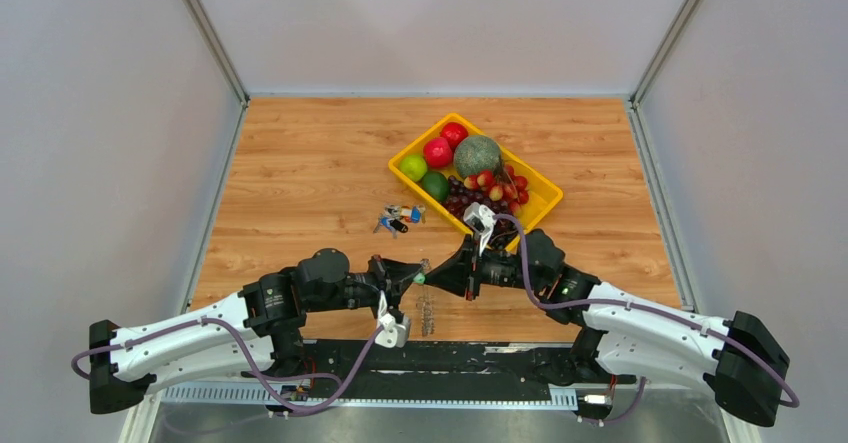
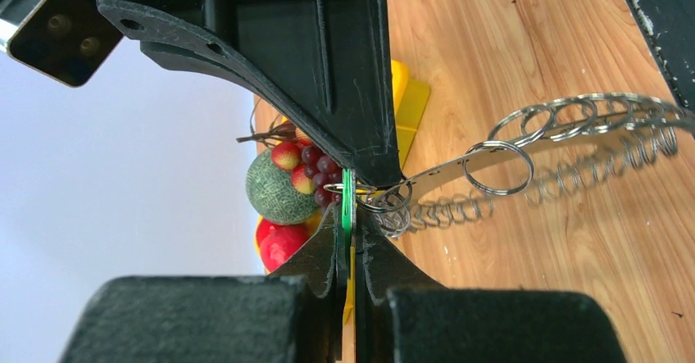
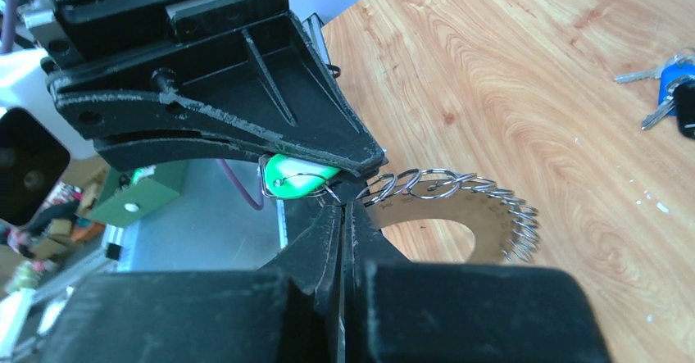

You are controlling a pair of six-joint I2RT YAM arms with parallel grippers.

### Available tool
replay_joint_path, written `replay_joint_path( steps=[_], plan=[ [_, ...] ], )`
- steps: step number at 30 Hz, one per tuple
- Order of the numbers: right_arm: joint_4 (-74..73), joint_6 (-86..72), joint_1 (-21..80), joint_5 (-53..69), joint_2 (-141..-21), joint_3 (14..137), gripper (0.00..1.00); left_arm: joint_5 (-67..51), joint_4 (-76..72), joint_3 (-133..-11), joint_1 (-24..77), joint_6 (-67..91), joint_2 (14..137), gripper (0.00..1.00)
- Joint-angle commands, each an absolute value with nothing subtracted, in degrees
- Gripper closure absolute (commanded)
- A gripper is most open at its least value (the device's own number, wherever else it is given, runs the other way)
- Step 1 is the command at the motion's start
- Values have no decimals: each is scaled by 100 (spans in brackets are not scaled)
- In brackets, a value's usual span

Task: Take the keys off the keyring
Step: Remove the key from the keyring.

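The keyring [image 3: 442, 207] is a thin, stiff metal hoop. Small split rings [image 3: 512, 215] are packed edge to edge along it, so I expect it to be light but jangly. It would be slippery on the bare metal and likely to swing if I pull on one side. The best hold, I judge, is the plain stretch of hoop next to the green tag [image 3: 299, 179], where nothing bristles.

The hoop is lifted off the wooden table [image 3: 508, 68], near my edge of it, and throws its shadow on the wood below. It is strung between my two tools, which meet tip to tip. My left gripper [image 2: 348, 224] is clenched on the tag. My right gripper [image 3: 346, 211] is clamped on the hoop just beside it, and the small rings fan away from both. The small coloured bunch [image 1: 400, 215] and the yellow tray [image 1: 545, 203] lie close together.
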State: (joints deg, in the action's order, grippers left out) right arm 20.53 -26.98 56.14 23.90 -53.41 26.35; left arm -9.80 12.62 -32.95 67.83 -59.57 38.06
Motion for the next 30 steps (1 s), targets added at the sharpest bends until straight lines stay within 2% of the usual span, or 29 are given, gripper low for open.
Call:
replay_joint_path(
  steps=[1,16,20,25,30],
  plan=[
    [1994,-3633,5474,1697,-5258,2688,100,-1278,948,-3427,6821,-6063,3732,100],
    [2713,-5551,5521,408,-4535,1879,100,-1312,1022,-3420,6829,-6151,3794,100],
    [2693,-5556,5610,228,-4500,1861,100,-1330,1047,-3430,6829,-6179,3827,100],
    [2483,-4830,5641,615,-4745,2151,100,-1307,1034,-3426,6829,-6148,3808,100],
    [2235,-3797,5764,1229,-5116,2458,85,-1303,1020,-3424,6829,-6135,3811,100]
  ],
)
